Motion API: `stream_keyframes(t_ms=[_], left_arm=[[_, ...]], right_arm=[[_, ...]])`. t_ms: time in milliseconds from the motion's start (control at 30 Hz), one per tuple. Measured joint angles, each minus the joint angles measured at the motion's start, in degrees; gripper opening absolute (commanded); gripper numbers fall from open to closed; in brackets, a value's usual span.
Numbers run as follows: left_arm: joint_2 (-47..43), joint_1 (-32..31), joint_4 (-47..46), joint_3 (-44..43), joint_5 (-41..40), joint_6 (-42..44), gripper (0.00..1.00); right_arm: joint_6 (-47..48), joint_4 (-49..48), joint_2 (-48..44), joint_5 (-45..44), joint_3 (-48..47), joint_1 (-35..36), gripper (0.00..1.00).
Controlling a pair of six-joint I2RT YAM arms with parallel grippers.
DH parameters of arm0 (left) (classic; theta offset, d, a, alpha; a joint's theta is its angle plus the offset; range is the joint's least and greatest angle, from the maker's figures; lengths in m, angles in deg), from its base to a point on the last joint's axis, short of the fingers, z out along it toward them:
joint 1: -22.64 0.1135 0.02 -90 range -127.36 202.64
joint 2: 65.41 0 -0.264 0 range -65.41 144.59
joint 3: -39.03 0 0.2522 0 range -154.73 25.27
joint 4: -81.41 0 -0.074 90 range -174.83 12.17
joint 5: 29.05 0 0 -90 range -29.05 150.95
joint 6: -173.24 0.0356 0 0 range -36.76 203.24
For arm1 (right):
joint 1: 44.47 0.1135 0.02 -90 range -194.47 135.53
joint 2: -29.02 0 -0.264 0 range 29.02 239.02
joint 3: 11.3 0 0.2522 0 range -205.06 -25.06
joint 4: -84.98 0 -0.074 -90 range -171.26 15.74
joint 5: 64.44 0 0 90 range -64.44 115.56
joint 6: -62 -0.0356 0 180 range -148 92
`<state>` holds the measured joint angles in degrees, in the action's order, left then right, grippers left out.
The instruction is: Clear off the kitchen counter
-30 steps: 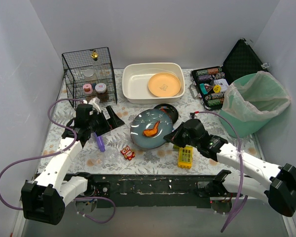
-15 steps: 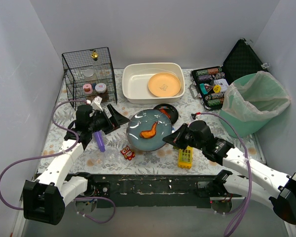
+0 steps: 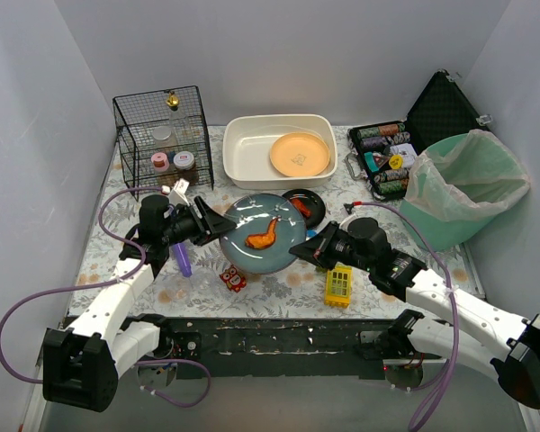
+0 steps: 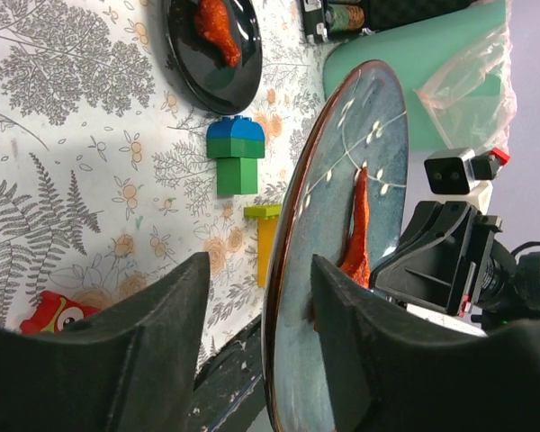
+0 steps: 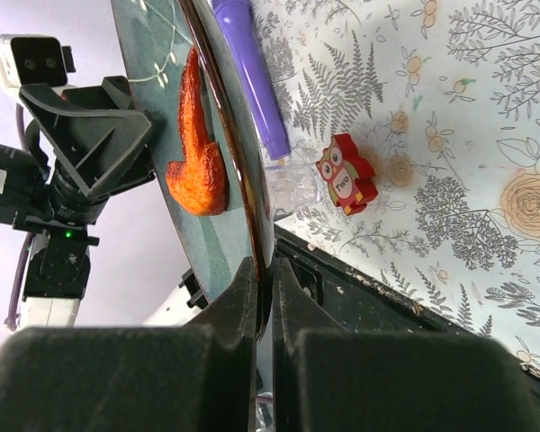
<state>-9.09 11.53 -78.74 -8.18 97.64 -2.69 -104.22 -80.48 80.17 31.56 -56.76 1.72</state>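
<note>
A blue plate (image 3: 250, 257) carrying an orange piece of food (image 3: 262, 236) hangs tilted above the patterned kitchen counter (image 3: 272, 288). My right gripper (image 3: 304, 252) is shut on its right rim; in the right wrist view the fingers (image 5: 264, 270) pinch the edge of the plate (image 5: 153, 45). My left gripper (image 3: 223, 225) straddles the opposite rim. In the left wrist view its jaws (image 4: 259, 270) stand round the plate (image 4: 342, 180). One finger lies against the top face, and a gap shows between the other and the underside.
A small black plate (image 3: 304, 202) with orange food sits just behind. On the counter lie a purple marker (image 3: 182, 259), a red owl block (image 3: 233, 279) and a yellow block (image 3: 338, 286). At the back: wire basket (image 3: 162, 135), white basin (image 3: 252, 148), chip case (image 3: 387, 157), green bin (image 3: 459, 184).
The right gripper has lifted the blue plate and carried it left toward the left gripper. The left jaws, wide apart before, have narrowed around the plate's left rim.
</note>
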Motion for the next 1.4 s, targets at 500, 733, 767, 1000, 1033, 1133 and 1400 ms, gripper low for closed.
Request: stream_keyframes(t_ms=[500, 733, 767, 1000, 1033, 1133, 1400], left_arm=[[-0.52, -0.37, -4.02, 0.28, 2.43, -2.71, 0.00], [-0.44, -0.17, -5.49, 1.27, 2.97, -5.27, 0.00], [-0.35, -0.20, -5.49, 1.33, 3.02, -5.70, 0.00], [0.31, -0.07, -5.77, 1.38, 3.54, -7.26, 0.00], [0.33, -0.07, -5.77, 1.38, 3.61, -7.30, 0.00], [0.35, -0.04, -5.77, 1.38, 3.80, -7.28, 0.00], [0.31, -0.28, -5.64, 1.38, 5.31, -6.49, 0.00]], right_arm=[[-1.09, -1.44, 0.96, 1.46, 0.02, -0.35, 0.02], [0.76, -2.71, 0.96, 0.76, 0.04, -0.46, 0.32], [1.29, -3.34, 0.96, 0.76, 0.07, -0.44, 0.33], [3.21, -5.46, 1.14, 0.59, 0.13, -0.44, 0.37], [3.28, -5.68, 1.44, 0.61, 0.13, -0.44, 0.37], [3.39, -6.88, 2.73, 0.74, 0.13, -0.42, 0.38], [3.34, -8.72, 5.07, 0.74, 0.13, -0.33, 0.38]])
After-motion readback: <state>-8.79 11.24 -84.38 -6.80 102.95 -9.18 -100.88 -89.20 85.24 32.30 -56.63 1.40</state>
